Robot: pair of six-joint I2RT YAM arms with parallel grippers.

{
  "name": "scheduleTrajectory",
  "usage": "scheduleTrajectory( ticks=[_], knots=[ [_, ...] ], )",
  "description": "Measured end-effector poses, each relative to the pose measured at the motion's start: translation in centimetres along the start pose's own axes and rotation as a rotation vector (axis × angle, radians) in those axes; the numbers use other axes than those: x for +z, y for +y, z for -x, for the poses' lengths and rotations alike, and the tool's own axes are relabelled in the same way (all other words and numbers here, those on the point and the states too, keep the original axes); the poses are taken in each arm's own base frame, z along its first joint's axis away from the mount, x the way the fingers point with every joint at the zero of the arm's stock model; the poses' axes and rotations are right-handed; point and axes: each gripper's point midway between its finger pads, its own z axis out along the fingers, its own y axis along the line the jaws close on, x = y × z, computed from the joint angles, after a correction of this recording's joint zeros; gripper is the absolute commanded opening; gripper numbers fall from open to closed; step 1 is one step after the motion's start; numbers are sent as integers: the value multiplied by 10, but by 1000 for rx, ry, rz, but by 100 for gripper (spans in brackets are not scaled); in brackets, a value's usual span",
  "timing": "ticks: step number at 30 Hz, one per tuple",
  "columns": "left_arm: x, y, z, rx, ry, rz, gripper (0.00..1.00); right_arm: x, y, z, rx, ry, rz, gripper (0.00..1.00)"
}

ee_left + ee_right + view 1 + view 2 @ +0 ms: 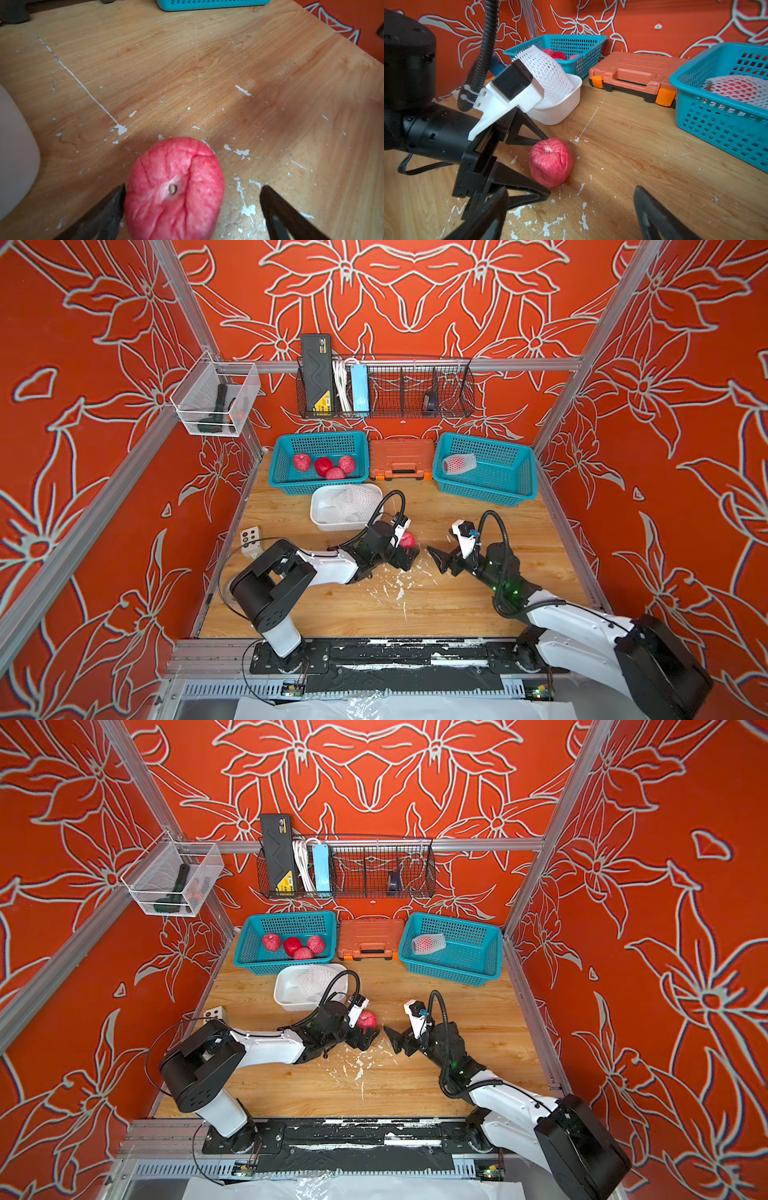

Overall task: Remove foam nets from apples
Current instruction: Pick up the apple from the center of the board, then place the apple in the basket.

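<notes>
Closest to the lens: crinkled clear plastic sheet [395, 707] at the front edge, then black base rail [374, 655] carrying both arms. Beyond that, wooden desk [449, 614], scuffed and flecked with white chips [400, 591] around the middle.

Mid-desk, bare apple [408, 540]: pinkish-red, wrinkled, no net on it, resting on the wood with its stem pit turned up toward the left wrist camera. Left end effector [548, 166] low over the desk, spread wide to either side of that apple. One finger [99, 214] touching or almost touching the skin, the other standing clear of it (so open, no squeeze). Right end effector [434, 560] facing it from just beside, likewise spread wide, holding nothing, near the apple but apart.

Behind the left arm, white tub [328, 526] stuffed with empty foam nets [351, 502]. Along the back wall, on the left side, teal basket [318, 435] with four unwrapped apples [323, 465] clustered together. Next to it in the middle, orange tool case [401, 458], closed. On the right side, second teal basket [486, 489] holding one netted apple [458, 464], lying toward the end nearer the tool case.
</notes>
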Motion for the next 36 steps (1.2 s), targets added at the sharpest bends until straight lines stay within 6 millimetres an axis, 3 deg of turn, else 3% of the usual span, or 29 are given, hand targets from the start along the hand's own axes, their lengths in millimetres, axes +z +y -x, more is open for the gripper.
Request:
scheduleTrajectory(
  ticks=[7, 14, 19, 23, 28, 30, 36],
  knots=[
    [4, -3, 4, 14, -26, -19, 74, 4, 0, -10, 12, 33, 7, 94],
    [6, -6, 5, 29, -29, -33, 43, 4, 0, -10, 15, 33, 7, 94],
    [4, -6, 9, 35, -35, -30, 42, 4, 0, -9, 15, 32, 6, 94],
    [-6, -8, 23, 42, -69, -28, 41, -2, -3, 3, 8, -7, -19, 94],
    [-22, -15, 63, 49, -150, -53, 39, -18, -21, 25, -8, -81, -143, 94],
    [-30, -15, 92, 36, -208, -81, 39, -29, -32, 30, -10, -117, -213, 94],
    [-62, 29, 180, -2, -384, -17, 39, -49, -49, 23, -7, -141, -323, 94]
  ],
)
